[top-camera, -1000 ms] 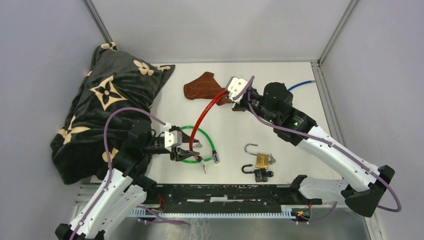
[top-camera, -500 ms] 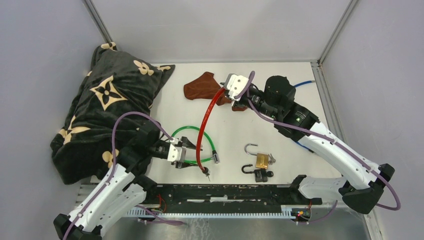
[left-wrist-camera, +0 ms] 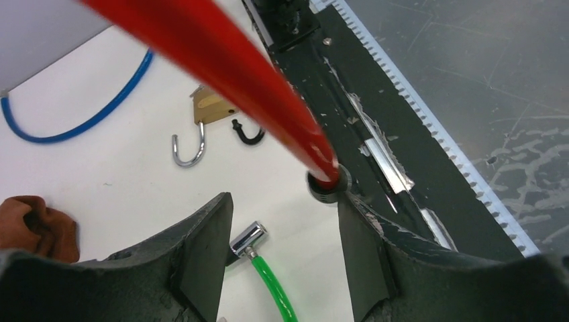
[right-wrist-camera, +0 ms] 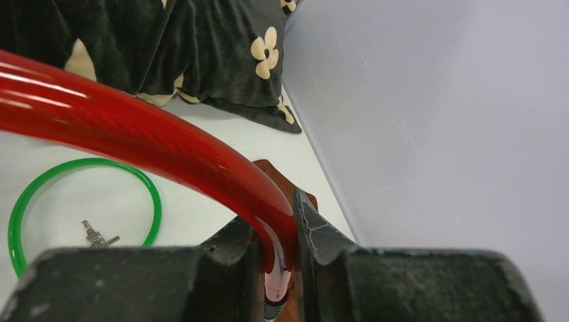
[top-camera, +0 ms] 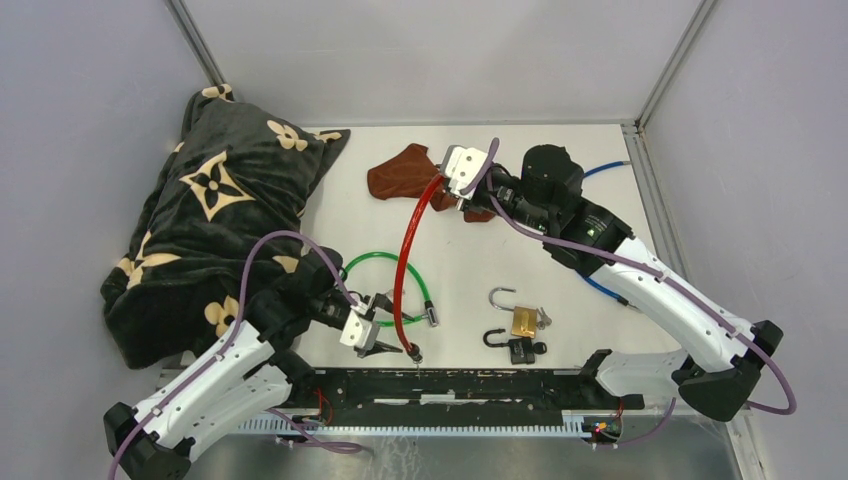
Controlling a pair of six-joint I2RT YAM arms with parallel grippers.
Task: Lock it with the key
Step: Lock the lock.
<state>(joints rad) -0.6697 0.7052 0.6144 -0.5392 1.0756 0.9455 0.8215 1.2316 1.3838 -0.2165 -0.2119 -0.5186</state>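
Your right gripper (right-wrist-camera: pixel 275 231) pinches the red cable (top-camera: pixel 404 262) at its top so the end dangles. Your left gripper (left-wrist-camera: pixel 282 208) hovers at that end, open and empty.

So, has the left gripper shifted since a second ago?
Yes. The left gripper has come toward the near edge: from beside the green cable loop to between it and the black rail.

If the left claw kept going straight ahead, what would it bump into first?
Probably the dark tip of the red cable, just ahead of the open left claw; depth is hard to judge.
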